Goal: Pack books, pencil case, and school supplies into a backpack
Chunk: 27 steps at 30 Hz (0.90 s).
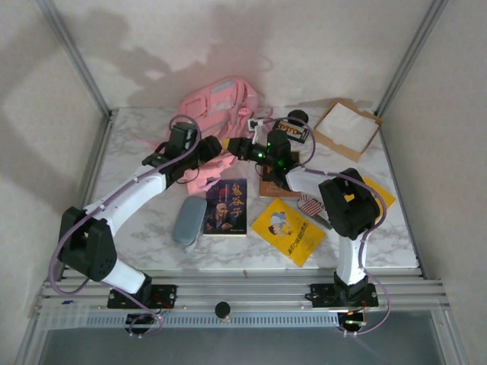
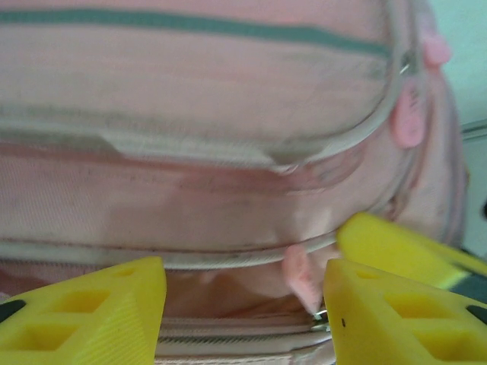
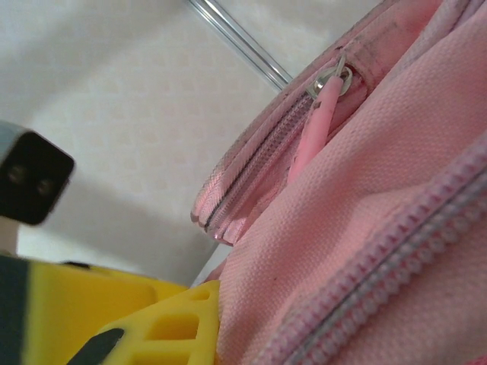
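The pink backpack (image 1: 219,100) lay at the 12 o'clock end of the table (image 1: 137,163), apparently not yet unzipped. The left gripper (image 2: 245,283) stood with its fingers apart on either side of a pink zipper pull (image 2: 300,277), the tab nearer its right finger. The right gripper (image 1: 234,146) met the fabric from 3 o'clock, its spread impossible to tell. Opening it well probably meant centring on the tab, pinching firmly, then drawing along the track while the other arm braced. The books (image 1: 226,207) and pencil case (image 1: 189,220) lay toward 6 o'clock.
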Each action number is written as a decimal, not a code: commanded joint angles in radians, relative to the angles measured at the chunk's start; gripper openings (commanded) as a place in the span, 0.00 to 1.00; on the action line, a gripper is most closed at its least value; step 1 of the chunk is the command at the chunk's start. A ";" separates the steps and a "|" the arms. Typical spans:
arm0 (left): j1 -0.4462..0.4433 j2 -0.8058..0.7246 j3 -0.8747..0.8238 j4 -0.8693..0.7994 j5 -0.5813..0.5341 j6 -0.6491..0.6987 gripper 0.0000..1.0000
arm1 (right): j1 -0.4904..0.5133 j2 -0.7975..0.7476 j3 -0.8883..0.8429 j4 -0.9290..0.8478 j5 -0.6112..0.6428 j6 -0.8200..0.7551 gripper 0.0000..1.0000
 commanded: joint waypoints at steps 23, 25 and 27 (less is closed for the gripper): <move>-0.048 0.062 -0.015 0.184 -0.020 -0.221 0.34 | 0.018 -0.046 0.047 0.173 0.057 -0.009 0.00; -0.055 0.065 -0.026 0.223 -0.003 -0.255 0.32 | 0.020 -0.044 0.041 0.181 0.064 -0.004 0.00; -0.058 0.070 -0.032 0.226 0.020 -0.280 0.31 | 0.019 -0.042 0.033 0.197 0.070 0.009 0.00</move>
